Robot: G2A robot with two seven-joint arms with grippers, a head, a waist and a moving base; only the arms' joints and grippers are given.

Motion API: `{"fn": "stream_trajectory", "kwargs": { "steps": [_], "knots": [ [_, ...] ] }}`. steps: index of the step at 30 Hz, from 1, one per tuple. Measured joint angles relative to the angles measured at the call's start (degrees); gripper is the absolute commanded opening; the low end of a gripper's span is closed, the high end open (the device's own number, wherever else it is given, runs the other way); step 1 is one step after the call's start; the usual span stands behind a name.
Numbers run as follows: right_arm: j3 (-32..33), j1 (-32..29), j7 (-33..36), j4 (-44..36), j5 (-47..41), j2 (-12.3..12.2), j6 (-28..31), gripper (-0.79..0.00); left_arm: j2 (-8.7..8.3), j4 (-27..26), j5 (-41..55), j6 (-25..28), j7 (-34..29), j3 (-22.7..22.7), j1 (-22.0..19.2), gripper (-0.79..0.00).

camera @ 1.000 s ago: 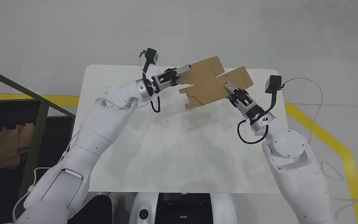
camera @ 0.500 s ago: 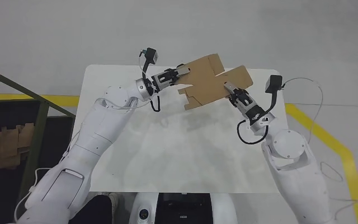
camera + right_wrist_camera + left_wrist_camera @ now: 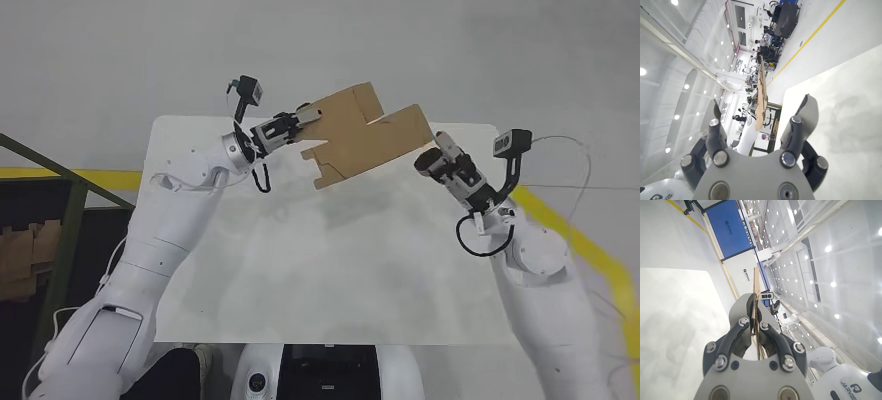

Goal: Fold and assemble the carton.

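One grip only on the flat carton (image 3: 362, 135)

Left gripper (image 3: 303, 116) is clamped on the carton's edge, holding it above the table's (image 3: 300, 280) far side. Right gripper (image 3: 436, 150) stands spread near the other end, not touching. Advice: seat that end squarely before creasing.

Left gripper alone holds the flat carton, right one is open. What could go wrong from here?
1. The left gripper pinches the carton at one end only; the unsupported length could sag or pivot in the grip.
2. The right gripper is open, clear of the carton, and sees it edge-on; a finger may shove the sheet instead of straddling it.
3. The carton seems to hang near the table's far edge; a slip might land it on the floor.
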State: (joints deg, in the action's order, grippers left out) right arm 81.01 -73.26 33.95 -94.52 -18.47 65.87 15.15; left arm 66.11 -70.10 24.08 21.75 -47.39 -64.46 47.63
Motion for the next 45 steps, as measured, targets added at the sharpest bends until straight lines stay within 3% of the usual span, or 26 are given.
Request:
{"fn": "stream_trajectory", "kwargs": {
  "steps": [8, 13, 20, 34, 45],
  "knots": [
    [-0.3, 7.6, 19.8, 11.3, -1.0, -0.9, 5.4, 0.0, -1.3, -0.7, -0.9, -4.8, -10.6, -2.3, 0.4, -0.785],
    [-1.9, 10.6, 27.9, 14.8, -0.2, -1.2, 7.9, 0.0, -1.56, -1.0, -1.2, -5.3, -13.0, -2.5, 0.9, -0.785],
    [-3.6, 11.4, 31.4, 16.0, 0.2, -1.3, 11.8, 0.0, -1.67, -1.5, -2.8, -5.9, -16.1, -1.4, 0.9, -0.785],
    [-4.5, 11.2, 32.0, 15.1, 1.2, -1.5, 10.7, 0.0, -1.71, -1.3, -2.5, -5.8, -16.9, -1.0, 0.6, -0.785],
    [-6.7, 14.8, 43.5, 18.6, -4.1, -2.1, 11.8, 0.0, -1.77, -1.4, -3.2, -5.1, -17.1, -0.5, 0.9, -0.785]
  ]
}}
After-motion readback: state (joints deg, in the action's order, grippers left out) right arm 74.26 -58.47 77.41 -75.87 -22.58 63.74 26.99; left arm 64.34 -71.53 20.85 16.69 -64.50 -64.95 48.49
